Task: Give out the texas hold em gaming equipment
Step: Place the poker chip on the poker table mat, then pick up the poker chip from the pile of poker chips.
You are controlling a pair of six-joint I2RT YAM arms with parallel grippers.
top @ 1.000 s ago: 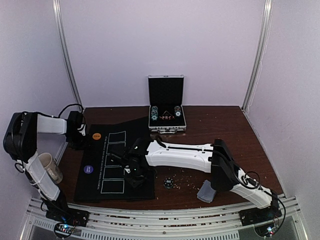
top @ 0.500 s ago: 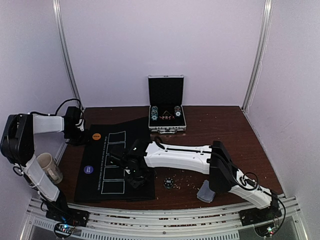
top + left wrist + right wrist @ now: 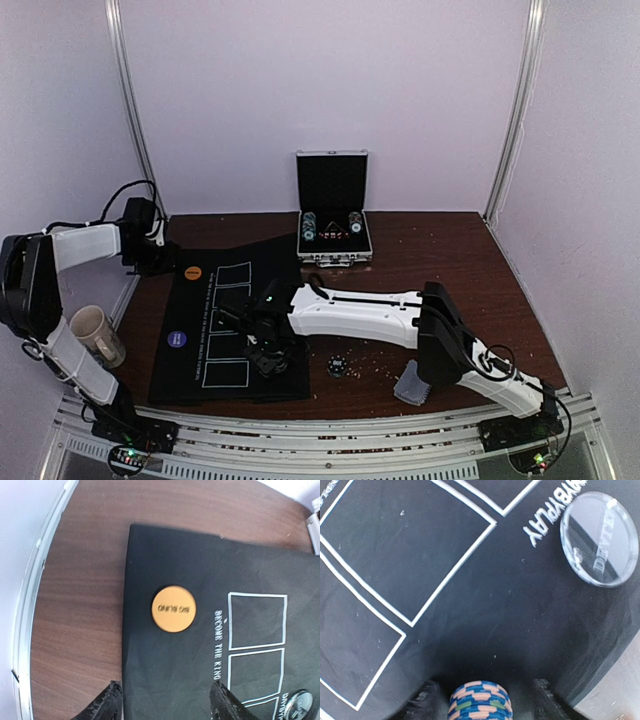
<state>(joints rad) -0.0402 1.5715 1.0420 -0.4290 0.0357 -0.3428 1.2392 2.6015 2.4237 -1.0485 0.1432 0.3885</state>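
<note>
Chip stack (image 3: 480,700) stood upright on the mat (image 3: 445,555), between the right pincer's (image 3: 483,687) fingers, which were apart, with gaps on both sides. Loose discs, light and likely to shear, so grip low across the sides. Orange button (image 3: 173,608) lay flat near the mat corner. It looked thin and slick, best taken by its edges. Left pincer (image 3: 165,690) was apart and empty nearby.

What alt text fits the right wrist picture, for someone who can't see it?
A stack of striped poker chips stands on a black mat between two open fingers. White rectangles and a clear dealer button lie beyond.
</note>
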